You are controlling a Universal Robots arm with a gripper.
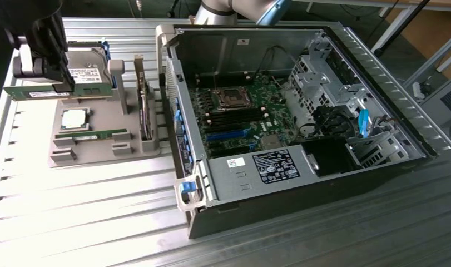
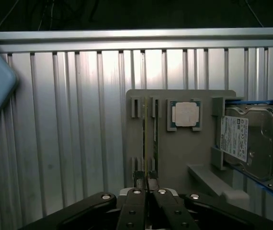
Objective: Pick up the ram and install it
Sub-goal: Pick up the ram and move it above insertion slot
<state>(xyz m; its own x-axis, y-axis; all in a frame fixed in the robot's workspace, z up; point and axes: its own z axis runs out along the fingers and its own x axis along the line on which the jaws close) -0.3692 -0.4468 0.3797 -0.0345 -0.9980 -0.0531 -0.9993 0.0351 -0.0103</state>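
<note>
Computer case (image 1: 225,44) lies open, just one. One gray tray (image 1: 84,158) beside it carries one hard drive (image 1: 88,71). One gripper (image 1: 60,86) squeezes the ram (image 1: 32,93) above the tray; one more stick (image 1: 92,134) and one square chip (image 1: 74,118) rest there.

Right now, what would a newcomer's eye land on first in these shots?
The open PC case, its green motherboard bare, dominates the middle of the exterior view. At that view's upper left the black pincer is shut on the ram, by a gray fixture carrying a hard drive, a CPU chip and a second green stick.
</note>
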